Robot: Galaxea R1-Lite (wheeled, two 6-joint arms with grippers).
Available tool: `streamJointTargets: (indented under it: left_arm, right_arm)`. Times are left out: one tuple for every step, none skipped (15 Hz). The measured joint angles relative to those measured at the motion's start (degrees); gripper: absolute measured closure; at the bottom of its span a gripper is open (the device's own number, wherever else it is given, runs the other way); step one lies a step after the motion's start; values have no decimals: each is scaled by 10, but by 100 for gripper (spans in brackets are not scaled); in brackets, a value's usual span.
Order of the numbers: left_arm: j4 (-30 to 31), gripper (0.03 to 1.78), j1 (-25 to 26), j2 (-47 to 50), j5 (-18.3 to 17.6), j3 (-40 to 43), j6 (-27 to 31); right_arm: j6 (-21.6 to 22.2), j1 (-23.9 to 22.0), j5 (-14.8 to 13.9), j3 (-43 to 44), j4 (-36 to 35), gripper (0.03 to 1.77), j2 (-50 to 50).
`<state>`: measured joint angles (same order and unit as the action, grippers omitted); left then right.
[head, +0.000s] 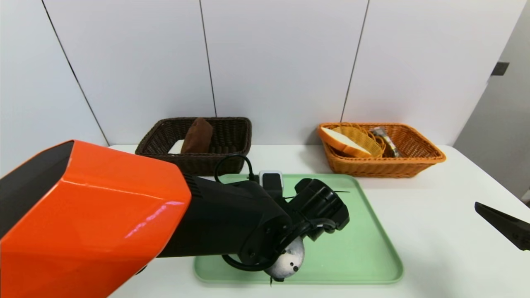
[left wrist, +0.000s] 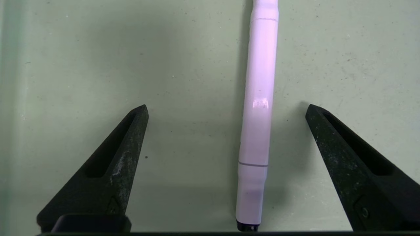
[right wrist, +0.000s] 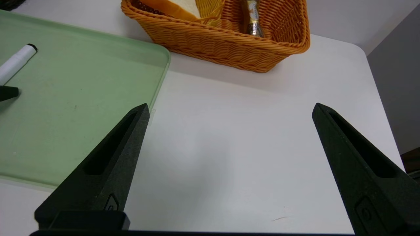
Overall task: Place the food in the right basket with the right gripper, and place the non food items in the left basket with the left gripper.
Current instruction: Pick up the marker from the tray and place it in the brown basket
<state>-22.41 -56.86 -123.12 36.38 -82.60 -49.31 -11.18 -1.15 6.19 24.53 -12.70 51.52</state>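
So the left gripper (left wrist: 226, 111) is hanging low over the green tray (head: 364, 248) with its jaws spread wide, and a white marker (left wrist: 257, 114) is lying flat on the tray between the two fingers, closer to one of them, touching neither as far as I can see. From the head view the big orange left arm (head: 83, 215) is blocking most of the tray, so the marker itself is hidden there.

The right gripper (right wrist: 229, 108) is sitting off to the right over the bare white table (head: 447, 231), jaws also released, holding nothing.

The dark brown basket (head: 232, 136) at the back left is holding a brown thing leaning up. The orange basket (head: 418, 153) at the back right is holding a slice of bread (head: 341, 141) and a wrapped snack (right wrist: 252, 18).
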Motion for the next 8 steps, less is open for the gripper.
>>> streamJointTargets:
  left_arm:
    - [1, 12, 0, 0, 2, 3, 0]
    - [1, 22, 0, -1, 7, 4, 0]
    - [0, 36, 0, -1, 8, 5, 0]
    - [-2, 47, 0, -2, 9, 5, 0]
    - [-3, 57, 0, -2, 9, 6, 0]
    - [-4, 66, 0, -2, 9, 6, 0]
    - [-5, 74, 0, -2, 8, 6, 0]
    - [-5, 81, 0, -2, 8, 7, 1]
  right_arm:
    - [0, 0, 0, 0, 0, 9, 0]
    - [0, 0, 0, 0, 0, 9, 0]
    - [0, 0, 0, 0, 0, 9, 0]
    - [1, 0, 0, 0, 0, 9, 0]
    - [1, 0, 0, 0, 0, 9, 0]
    - [1, 0, 0, 0, 1, 9, 0]
    - [1, 0, 0, 0, 1, 9, 0]
    - [1, 0, 0, -1, 2, 9, 0]
